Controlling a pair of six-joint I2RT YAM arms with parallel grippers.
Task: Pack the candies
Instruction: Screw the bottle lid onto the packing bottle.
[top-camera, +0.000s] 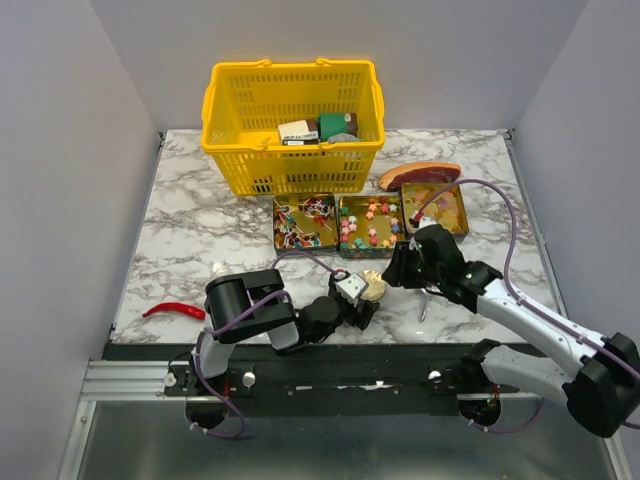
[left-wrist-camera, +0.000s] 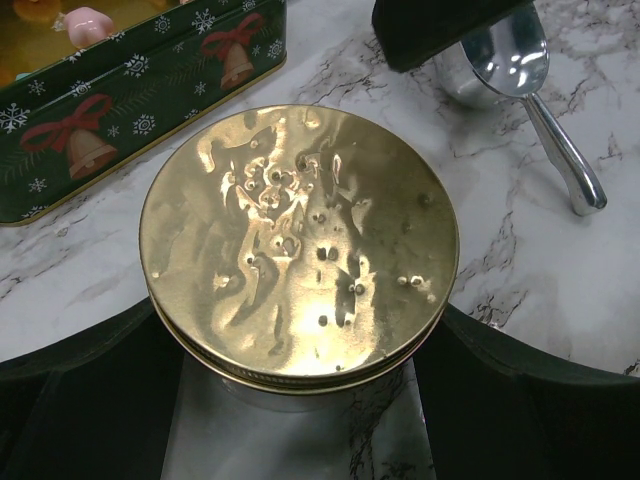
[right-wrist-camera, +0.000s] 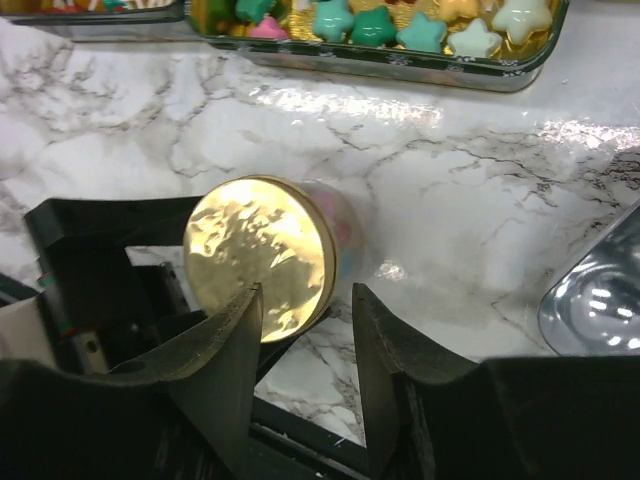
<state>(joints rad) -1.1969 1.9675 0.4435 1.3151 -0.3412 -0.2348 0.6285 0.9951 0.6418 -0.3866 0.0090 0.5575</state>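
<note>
Three open tins hold the candies: red-blue-white wrapped ones, pink-green-blue stars and yellow-orange gummies. The stars also show in the right wrist view. My left gripper is shut on a glass jar with a gold lid, standing on the table near the front. The lid fills the left wrist view, with a finger on each side. Pink candy shows through the glass. My right gripper is open and empty, right beside the lid.
A metal scoop lies on the marble right of the jar, also in the left wrist view. A yellow basket with boxes stands at the back. A meat slab lies behind the tins. A red chili lies front left.
</note>
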